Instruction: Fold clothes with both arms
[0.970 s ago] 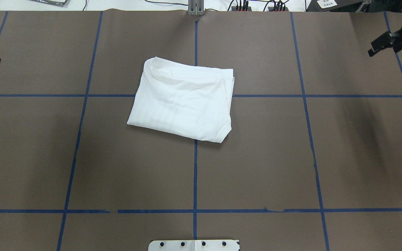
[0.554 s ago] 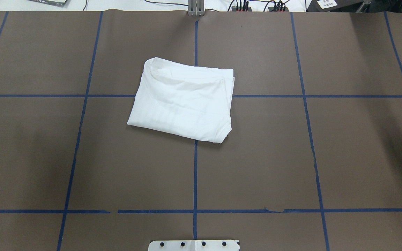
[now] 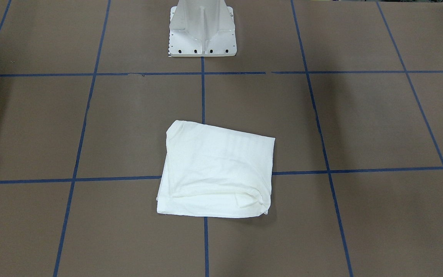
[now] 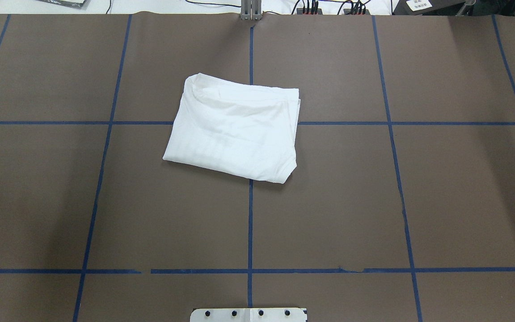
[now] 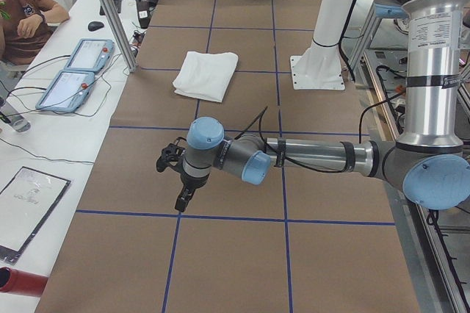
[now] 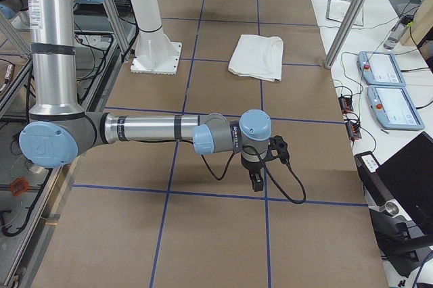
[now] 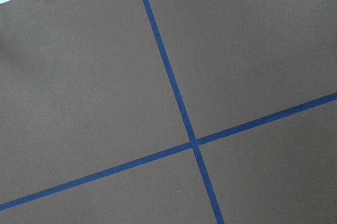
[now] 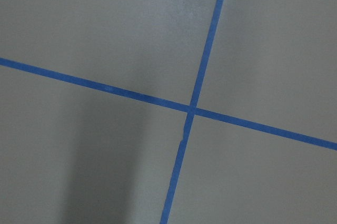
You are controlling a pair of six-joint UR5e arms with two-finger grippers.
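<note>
1. Your shirt (image 4: pixel 235 127) lies folded in a flat packet mid-worktop (image 4: pixel 373 201), a little toward the operators' edge (folding looks finished, so nothing grips it).
2. The left hand (image 5: pixel 181 201) hangs over the worktop's left end and the right hand (image 6: pixel 256 180) over its right end, both well apart from the shirt, probably to keep clear.
3. You cannot tell whether either is wide or narrow.

Soft, even light from above fills the brown table (image 4: pixel 329 201), with broad, faint shadows darkening its left and right margins in the overhead view. The white T-shirt (image 4: pixel 235 129) glows near overexposure, its creases barely legible. A soft-edged shadow band (image 8: pixel 100 171) falls across the right wrist view. All 6 frames look sharp, free of glare.
</note>
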